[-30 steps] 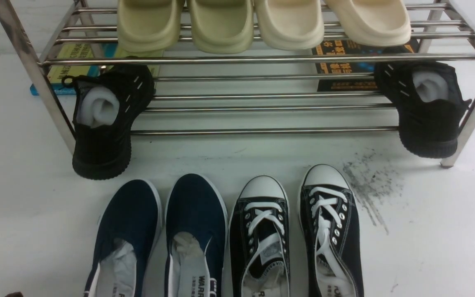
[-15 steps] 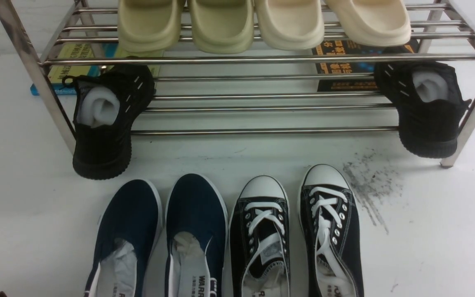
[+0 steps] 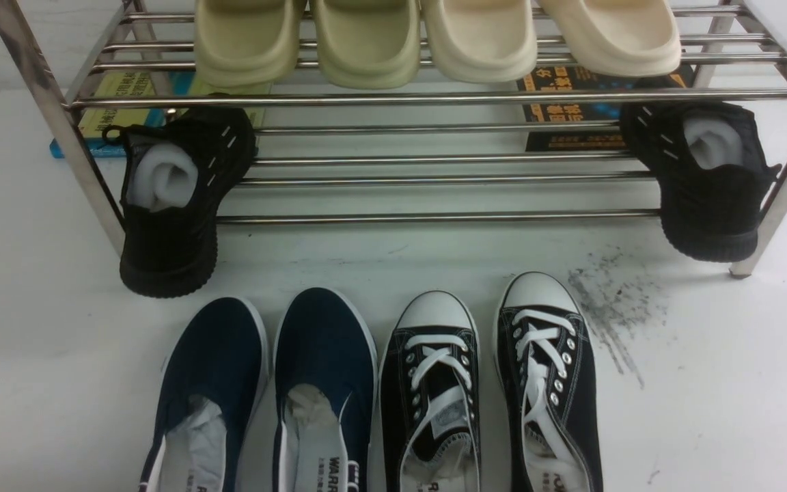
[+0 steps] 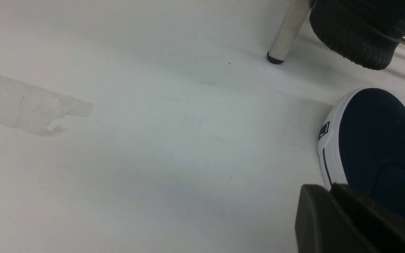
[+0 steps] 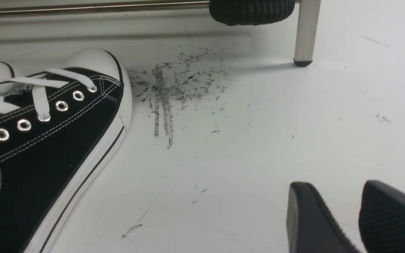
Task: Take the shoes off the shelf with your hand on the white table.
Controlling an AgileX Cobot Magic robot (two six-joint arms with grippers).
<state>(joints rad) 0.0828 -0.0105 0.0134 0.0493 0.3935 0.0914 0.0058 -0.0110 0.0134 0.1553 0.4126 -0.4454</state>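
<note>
The navy slip-on shoes stand side by side on the white table, toes toward the steel shelf. Both have paper stuffing inside. In the left wrist view my left gripper is shut and empty, low over the table beside the toe of the left navy shoe. In the right wrist view my right gripper is open and empty over bare table, right of a black lace-up sneaker. Neither gripper shows clearly in the front view.
Two black lace-up sneakers stand right of the navy pair. Black knit shoes hang off the lower tier at both ends. Pale slippers fill the top tier. A grey scuff smudge marks the table. Books lie behind.
A dark sliver of the left arm at the front view's bottom-left edge has slid further left, almost out of the picture. The shoes have not moved.
</note>
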